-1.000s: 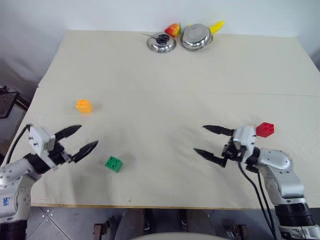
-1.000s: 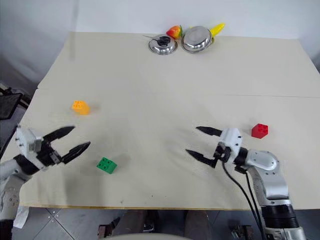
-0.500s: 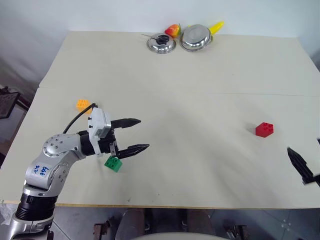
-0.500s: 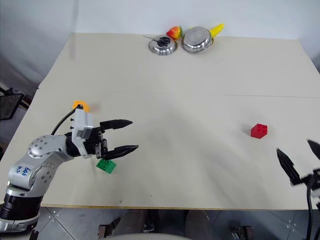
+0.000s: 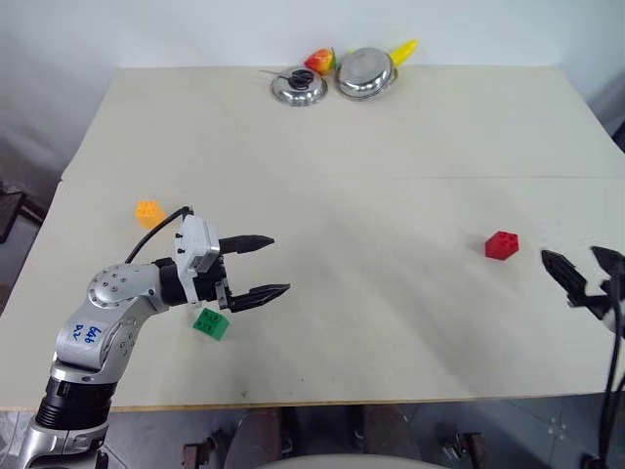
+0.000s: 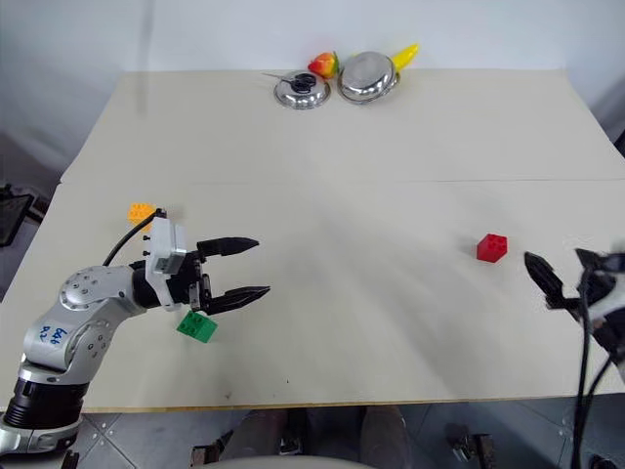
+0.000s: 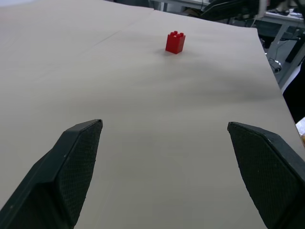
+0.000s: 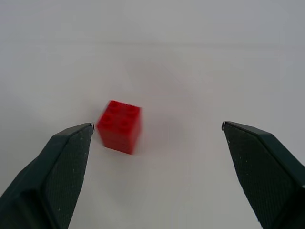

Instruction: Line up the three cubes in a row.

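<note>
Far across my table (image 5: pixel 410 127), two steel bowls: the left bowl (image 5: pixel 298 88) holds something dark, the right bowl (image 5: pixel 364 72) is tipped; both my left gripper (image 5: pixel 266 266) and right gripper (image 5: pixel 584 275) are spread wide, empty

your left gripper (image 5: pixel 264 267) swung in from the table's left edge toward the middle; it now hangs above the green cube (image 5: pixel 209 323), jaws spread, pointing toward the red cube (image 5: pixel 502 244). your right gripper (image 5: pixel 584 277) left its spot just beside the red cube and swung out to the table's right edge, turning to point forward, jaws wide. head camera shifted a bit too. cubes haven't moved.
</note>
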Controlling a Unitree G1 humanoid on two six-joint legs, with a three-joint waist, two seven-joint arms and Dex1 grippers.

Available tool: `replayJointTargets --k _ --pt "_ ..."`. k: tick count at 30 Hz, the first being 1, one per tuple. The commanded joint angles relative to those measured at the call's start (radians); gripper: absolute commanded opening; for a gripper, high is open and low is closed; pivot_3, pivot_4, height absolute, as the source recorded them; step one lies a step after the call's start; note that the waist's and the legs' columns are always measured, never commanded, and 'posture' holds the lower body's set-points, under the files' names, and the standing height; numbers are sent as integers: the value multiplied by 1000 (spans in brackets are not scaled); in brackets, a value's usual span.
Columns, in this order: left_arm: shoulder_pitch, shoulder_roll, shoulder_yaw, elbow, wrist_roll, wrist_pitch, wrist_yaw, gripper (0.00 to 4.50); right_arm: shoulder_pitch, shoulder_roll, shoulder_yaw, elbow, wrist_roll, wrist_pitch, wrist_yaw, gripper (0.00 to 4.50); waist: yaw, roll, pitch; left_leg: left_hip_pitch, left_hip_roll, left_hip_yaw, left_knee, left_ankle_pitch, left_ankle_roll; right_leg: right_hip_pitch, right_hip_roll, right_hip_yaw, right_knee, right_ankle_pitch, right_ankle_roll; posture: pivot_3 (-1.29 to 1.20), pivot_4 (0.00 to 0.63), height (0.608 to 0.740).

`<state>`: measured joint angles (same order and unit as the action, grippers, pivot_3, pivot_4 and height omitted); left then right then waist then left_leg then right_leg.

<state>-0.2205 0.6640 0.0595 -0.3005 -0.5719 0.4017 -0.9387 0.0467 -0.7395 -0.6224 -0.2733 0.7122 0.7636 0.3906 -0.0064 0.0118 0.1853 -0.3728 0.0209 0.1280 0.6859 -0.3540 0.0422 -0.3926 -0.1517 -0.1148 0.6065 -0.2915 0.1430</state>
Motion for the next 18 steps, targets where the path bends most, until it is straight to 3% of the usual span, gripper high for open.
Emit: replayJointTargets --k 1,9,12,18 --pt "0 -2 17 -19 9 -18 7 4470 -72 -27 48 35 -13 108 -61 4500 11 0 0 0 0 0 0 0 0 0 0 0 0 0 0 0 150 740" --pt "35 8 44 -55 17 -24 29 4470 -245 19 166 206 -120 135 -126 4500 7 0 0 -2 -3 1 1 -1 2 0 -1 0 -1 0 1 0 150 740" --pt "46 10 55 -62 19 -28 37 4500 -283 36 182 241 -154 102 -134 3887 5 0 0 -2 -2 2 1 0 2 0 0 0 -1 0 1 0 150 740" --pt "67 5 66 -75 24 -35 46 4500 -310 45 215 284 -186 56 -71 1860 4 0 0 -1 -2 3 1 0 2 -1 0 1 -1 0 1 0 150 740"
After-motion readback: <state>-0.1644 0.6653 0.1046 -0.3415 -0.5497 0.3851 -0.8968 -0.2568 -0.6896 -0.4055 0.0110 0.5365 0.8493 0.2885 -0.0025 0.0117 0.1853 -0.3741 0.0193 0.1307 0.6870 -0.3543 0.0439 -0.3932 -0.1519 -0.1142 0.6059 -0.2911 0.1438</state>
